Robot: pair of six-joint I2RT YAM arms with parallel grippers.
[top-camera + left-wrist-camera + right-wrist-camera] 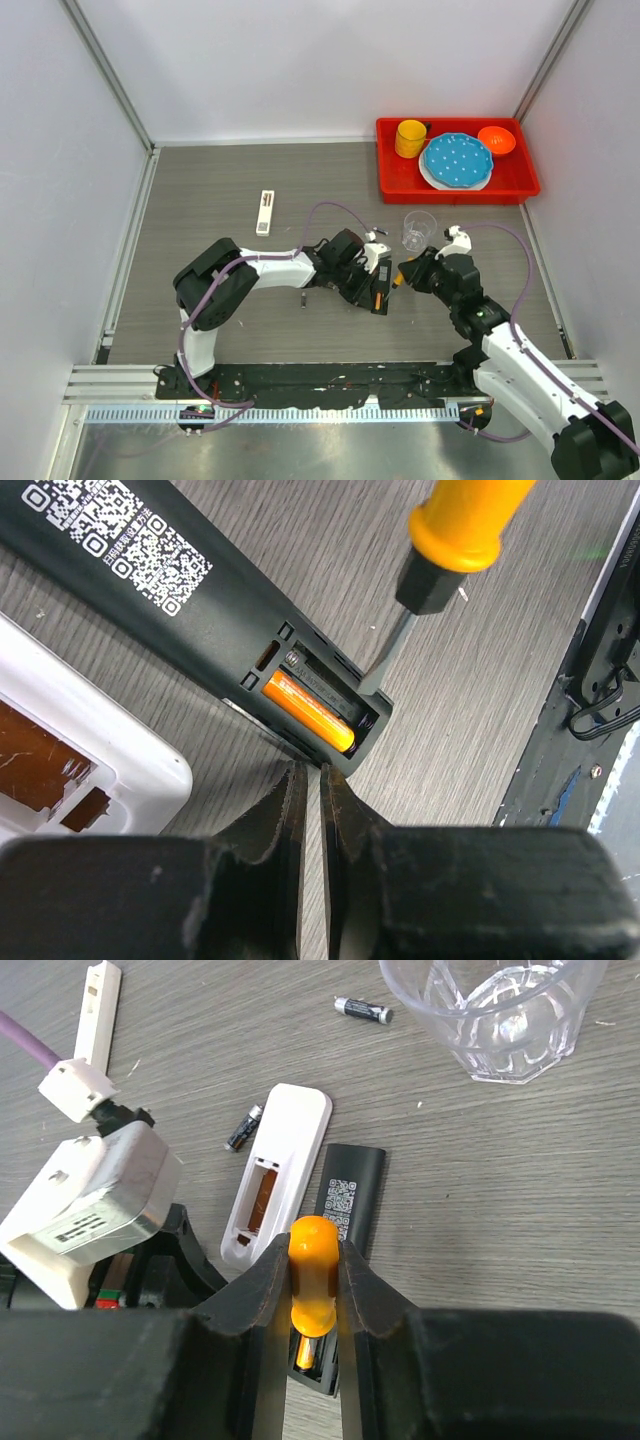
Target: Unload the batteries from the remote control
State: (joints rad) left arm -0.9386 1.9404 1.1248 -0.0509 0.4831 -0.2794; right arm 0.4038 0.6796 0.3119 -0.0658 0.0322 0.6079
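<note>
Clamping screwdriver (314, 1270), right gripper (313, 1290) hides battery (308, 711); left wrist shows it; left gripper (308, 790) near-closed, empty.

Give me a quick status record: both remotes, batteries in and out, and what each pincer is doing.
black remote: back up, compartment open, one orange battery still inside
white remote: back up, compartment open, looks empty
loose batteries: three dark cells on the table, one beside the white remote, one near the clear glass, one left of the left pincer
right pincer: shut on the orange-handled screwdriver, tip in the black remote's compartment
left pincer: nearly closed, holding nothing, at the compartment end
</note>
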